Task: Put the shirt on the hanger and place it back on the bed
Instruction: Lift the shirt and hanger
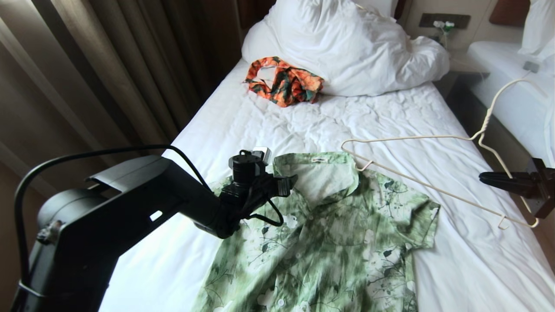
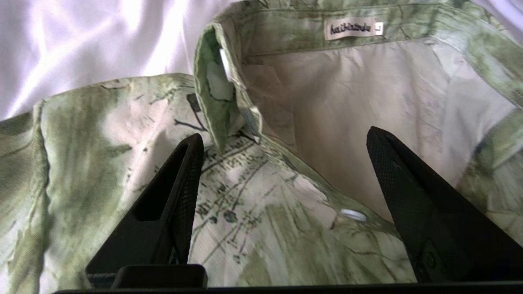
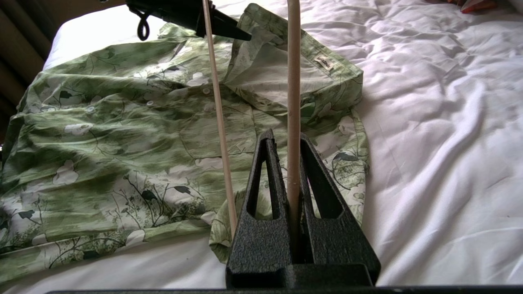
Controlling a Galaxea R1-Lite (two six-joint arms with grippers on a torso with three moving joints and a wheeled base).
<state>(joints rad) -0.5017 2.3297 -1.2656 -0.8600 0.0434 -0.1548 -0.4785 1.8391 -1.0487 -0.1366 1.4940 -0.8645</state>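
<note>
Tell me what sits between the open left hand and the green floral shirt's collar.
Nothing visible. The left hand hangs open right over the green floral shirt, its fingers straddling the collar edge.

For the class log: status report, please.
Left gripper open over shirt collar. Right gripper shut on hanger, beside shirt. Nothing blocking.

Hotel bedroom: 2 white beds point(image 1: 269, 130), brown curtains point(image 1: 108, 65).

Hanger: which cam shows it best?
Head view: the whole hanger, hook included, held over the bed by the right gripper. Right wrist view shows only two wires, one clamped. Left wrist view shows none, just shirt.
</note>
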